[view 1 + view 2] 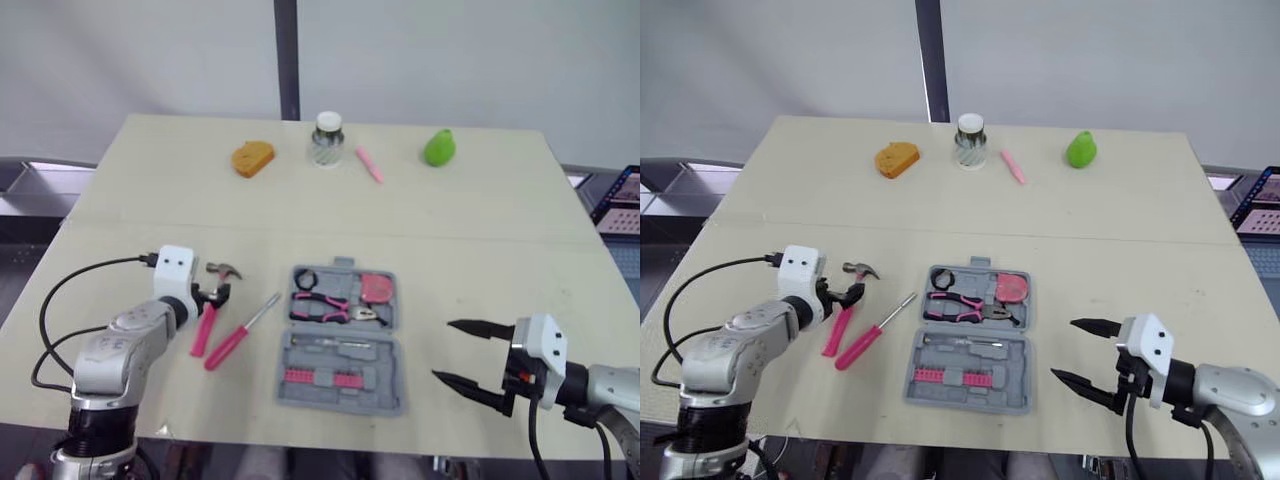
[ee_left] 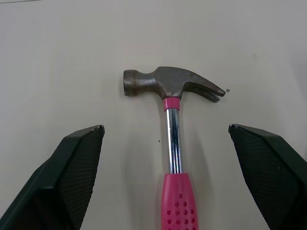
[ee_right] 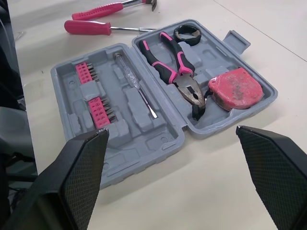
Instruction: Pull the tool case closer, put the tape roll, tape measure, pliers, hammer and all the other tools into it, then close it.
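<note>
While the pink-handled claw hammer [image 2: 173, 148] left of the grey plastic tool case [image 3: 158, 139] is straddled by the unclenched left hand [image 2: 164, 128], it cannot be dropped, being on the table.

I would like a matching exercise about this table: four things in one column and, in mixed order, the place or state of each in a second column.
Column one:
1 hammer
2 pliers
3 screwdriver
4 right tool

Column two:
A inside the open tool case
B open, to the right of the case
C on the table, between hammer and case
D on the table, between the fingers of the left tool

Pairs: 1-D, 2-A, 3-C, 4-B.
</note>
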Tool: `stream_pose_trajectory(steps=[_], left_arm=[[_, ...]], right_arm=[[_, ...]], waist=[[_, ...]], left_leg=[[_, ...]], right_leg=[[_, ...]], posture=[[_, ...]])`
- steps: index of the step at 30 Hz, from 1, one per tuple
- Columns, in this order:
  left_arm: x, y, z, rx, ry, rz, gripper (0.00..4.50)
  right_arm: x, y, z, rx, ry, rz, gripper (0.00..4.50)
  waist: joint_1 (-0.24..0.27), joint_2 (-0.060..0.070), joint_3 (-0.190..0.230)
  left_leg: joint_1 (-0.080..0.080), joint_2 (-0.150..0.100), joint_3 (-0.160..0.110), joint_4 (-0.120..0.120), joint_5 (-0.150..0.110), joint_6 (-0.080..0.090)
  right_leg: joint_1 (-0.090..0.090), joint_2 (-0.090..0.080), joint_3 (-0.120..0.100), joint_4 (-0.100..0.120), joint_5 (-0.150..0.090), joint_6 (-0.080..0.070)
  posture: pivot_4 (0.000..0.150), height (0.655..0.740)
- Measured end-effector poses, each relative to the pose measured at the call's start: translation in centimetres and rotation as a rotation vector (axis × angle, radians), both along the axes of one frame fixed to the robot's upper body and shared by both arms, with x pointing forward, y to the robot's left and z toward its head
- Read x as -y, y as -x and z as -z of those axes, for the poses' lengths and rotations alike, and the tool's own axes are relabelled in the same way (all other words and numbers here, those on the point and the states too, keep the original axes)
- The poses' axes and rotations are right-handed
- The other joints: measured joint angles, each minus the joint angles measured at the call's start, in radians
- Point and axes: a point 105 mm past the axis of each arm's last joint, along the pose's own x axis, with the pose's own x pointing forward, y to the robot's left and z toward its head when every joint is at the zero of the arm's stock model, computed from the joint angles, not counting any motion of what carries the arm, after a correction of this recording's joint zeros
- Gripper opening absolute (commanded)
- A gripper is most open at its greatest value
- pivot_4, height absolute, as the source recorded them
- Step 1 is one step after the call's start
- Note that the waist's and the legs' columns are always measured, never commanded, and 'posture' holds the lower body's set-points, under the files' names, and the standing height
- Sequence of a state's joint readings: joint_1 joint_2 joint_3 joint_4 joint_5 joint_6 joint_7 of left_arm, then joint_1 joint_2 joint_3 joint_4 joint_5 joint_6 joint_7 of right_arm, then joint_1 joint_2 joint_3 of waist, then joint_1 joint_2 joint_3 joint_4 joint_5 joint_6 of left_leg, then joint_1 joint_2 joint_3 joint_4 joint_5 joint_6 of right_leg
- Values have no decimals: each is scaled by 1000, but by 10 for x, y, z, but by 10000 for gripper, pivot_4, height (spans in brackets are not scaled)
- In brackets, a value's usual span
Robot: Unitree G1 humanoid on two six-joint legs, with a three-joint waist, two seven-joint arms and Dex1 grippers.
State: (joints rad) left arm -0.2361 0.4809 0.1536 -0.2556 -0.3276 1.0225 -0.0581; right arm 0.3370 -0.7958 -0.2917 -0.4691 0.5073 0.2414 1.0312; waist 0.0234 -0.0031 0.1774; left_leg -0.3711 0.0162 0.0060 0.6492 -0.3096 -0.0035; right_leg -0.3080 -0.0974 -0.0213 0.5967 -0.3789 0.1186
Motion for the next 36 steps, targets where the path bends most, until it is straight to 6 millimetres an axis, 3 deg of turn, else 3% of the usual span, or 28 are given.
stream_pose_trajectory(steps=[10,20,36], left_arm=[[9,-16,20,-45,-30,25,44455],[23,-30,21,-25,-35,57,44455],[25,-37,21,-7,-42,65,44455]], right_arm=[[2,2,3,-12,3,22,45000],[4,4,0,-8,12,35,45000],[4,6,-1,-9,16,36,45000]], waist=[[2,-1,0],[4,-1,0],[5,0,0]], left_leg=[[0,0,0,1,1,0],[1,-1,0,1,3,-1],[1,-2,-1,0,5,-1]], right_leg=[[0,0,0,2,0,0],[-1,0,-1,5,0,1],[0,-1,-1,6,1,2]], posture=[[1500,7159],[1500,7159],[1500,7159]])
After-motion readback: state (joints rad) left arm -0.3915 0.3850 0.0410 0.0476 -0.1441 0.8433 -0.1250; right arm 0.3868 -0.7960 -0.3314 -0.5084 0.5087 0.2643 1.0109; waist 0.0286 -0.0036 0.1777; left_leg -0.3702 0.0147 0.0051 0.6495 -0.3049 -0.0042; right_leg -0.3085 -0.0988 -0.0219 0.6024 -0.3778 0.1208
